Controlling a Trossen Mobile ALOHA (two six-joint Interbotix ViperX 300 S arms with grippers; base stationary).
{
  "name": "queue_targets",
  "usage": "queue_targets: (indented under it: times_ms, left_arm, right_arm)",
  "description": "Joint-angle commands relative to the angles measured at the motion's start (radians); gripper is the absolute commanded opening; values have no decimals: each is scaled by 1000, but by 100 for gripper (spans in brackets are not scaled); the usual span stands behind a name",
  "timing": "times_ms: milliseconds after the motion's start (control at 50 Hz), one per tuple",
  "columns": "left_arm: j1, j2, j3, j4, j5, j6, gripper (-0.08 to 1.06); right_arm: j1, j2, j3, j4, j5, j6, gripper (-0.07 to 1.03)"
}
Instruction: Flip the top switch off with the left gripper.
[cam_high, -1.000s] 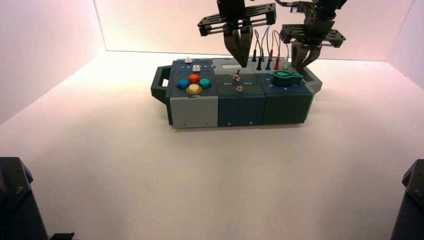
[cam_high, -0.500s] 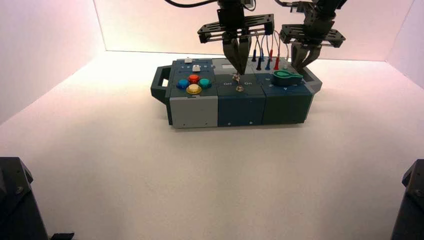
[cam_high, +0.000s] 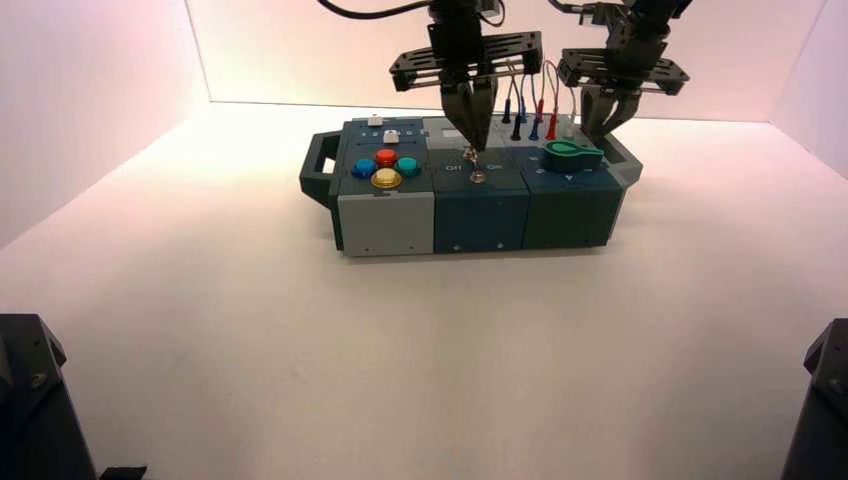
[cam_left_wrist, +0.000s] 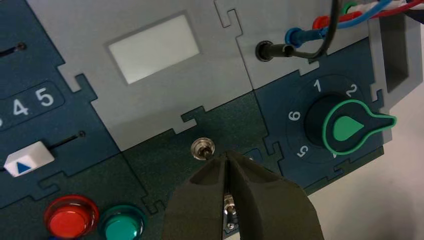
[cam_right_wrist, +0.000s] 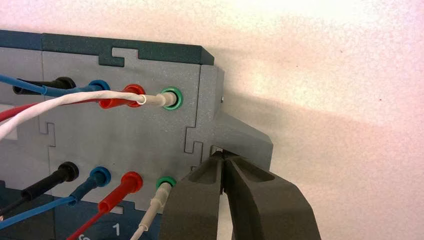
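Left gripper, closed, its two tapering fingers meeting at the tips, above the middle section of the box. The top switch, a small silver toggle, lies in the upper part of the dark middle panel, below the grey panel with the pale display window. Its short lever ends just beside the fingertips; whether they touch cannot be made out, and in the high view the gripper partly covers the switch. The lower silver toggle shows only in part through the narrow gap between the fingers, its surround largely hidden. On the right front section, the green knob covers part of its numbered dial. Toward the box's left, the green button is cut by the frame edge in the left wrist view, while the red button is nearly whole. Right gripper, idle and closed, over the box's right-end handle, part of which it hides; the wires leave the right wrist view at its edge.
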Motion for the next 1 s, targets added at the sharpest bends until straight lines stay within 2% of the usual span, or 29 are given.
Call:
queue_targets:
  times_ms: [20, 240, 340, 520, 1000]
  left_arm:
    - [32, -48, 20, 14, -5, -12, -3]
    - [51, -77, 32, 18, -9, -12, -3]
    - [51, -95, 23, 11, -5, -8, -3]
    - [51, -150, 18, 5, 28, 17, -3]
    - [51, -204, 64, 9, 66, 146, -3]
  right_arm:
    - [-2, 11, -12, 2, -14, 2, -2]
    - [-2, 11, -11, 0, -15, 2, -2]
    - [-2, 6, -11, 2, -14, 2, -2]
    - [0, -14, -12, 0, 17, 2, -2]
    - [-3, -86, 0, -5, 54, 2, -2]
